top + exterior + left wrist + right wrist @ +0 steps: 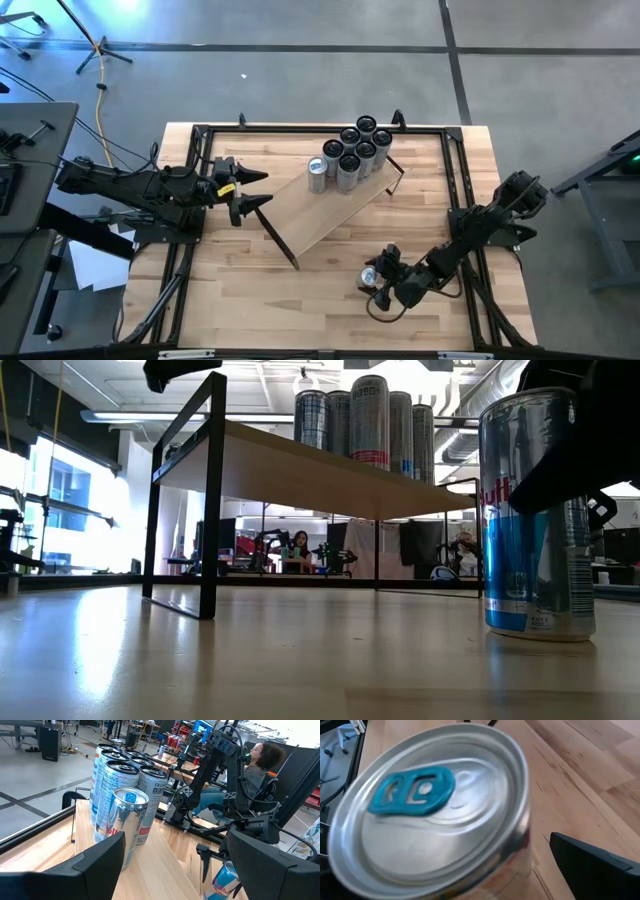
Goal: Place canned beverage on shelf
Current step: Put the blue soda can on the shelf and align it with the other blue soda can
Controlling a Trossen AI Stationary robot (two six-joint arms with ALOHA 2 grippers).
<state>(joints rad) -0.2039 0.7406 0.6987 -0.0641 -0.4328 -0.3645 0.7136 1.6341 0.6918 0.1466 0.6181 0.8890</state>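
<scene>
A blue and silver can (pixel 371 275) stands upright on its base on the tabletop at the near right; it also shows in the low view (pixel 535 510) and the right wrist view (pixel 435 805). My right gripper (pixel 380 283) is open with a finger on either side of this can; wood shows between the can and one finger (pixel 590 865). The pale shelf (pixel 330 215) stands slanted across the middle of the table on its black brackets. Several cans (pixel 355 150) stand on its far right end. My left gripper (pixel 262 190) is open and empty above the shelf's left end.
Black frame rails (pixel 200 200) run along the table's edges and both arm bases. Bare shelf surface (pixel 160 860) lies between the can cluster (pixel 120 785) and the shelf's near end. A person (pixel 255 765) sits beyond the table's right side.
</scene>
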